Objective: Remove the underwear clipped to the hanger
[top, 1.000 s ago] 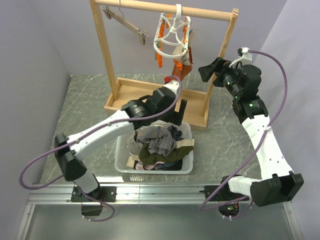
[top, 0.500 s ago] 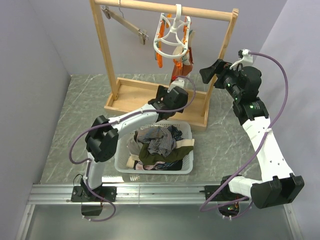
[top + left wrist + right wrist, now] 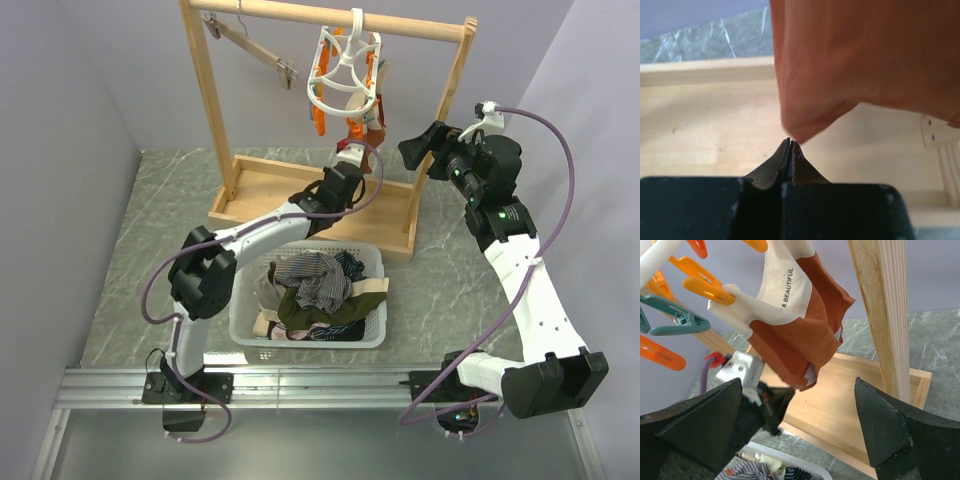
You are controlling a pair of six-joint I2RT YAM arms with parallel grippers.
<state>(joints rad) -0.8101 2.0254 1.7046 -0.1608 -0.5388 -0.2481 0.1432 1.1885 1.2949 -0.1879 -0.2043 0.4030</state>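
Note:
The white hanger (image 3: pixel 345 75) hangs by its hook from the wooden rail, with orange and teal pegs (image 3: pixel 702 287) dangling from it. One rust-orange underwear (image 3: pixel 366 130) with a cream printed band stays clipped on its right side, and shows large in the right wrist view (image 3: pixel 805 340). My left gripper (image 3: pixel 358 168) is shut right under that cloth's lowest corner (image 3: pixel 800 130); its tips (image 3: pixel 790 143) meet with no cloth visible between them. My right gripper (image 3: pixel 797 427) is open, to the right of the underwear and a little apart from it.
The wooden rack's right post (image 3: pixel 885 315) stands just beside my right gripper, and its base tray (image 3: pixel 705 125) lies below the left one. A white basket (image 3: pixel 240 322) full of removed clothes sits in front of the rack. A wooden clip hanger (image 3: pixel 250 45) hangs at the rail's left.
My left arm swung over and down at the rack, and its gripper went from open to shut beneath the orange underwear. The right arm barely moved.

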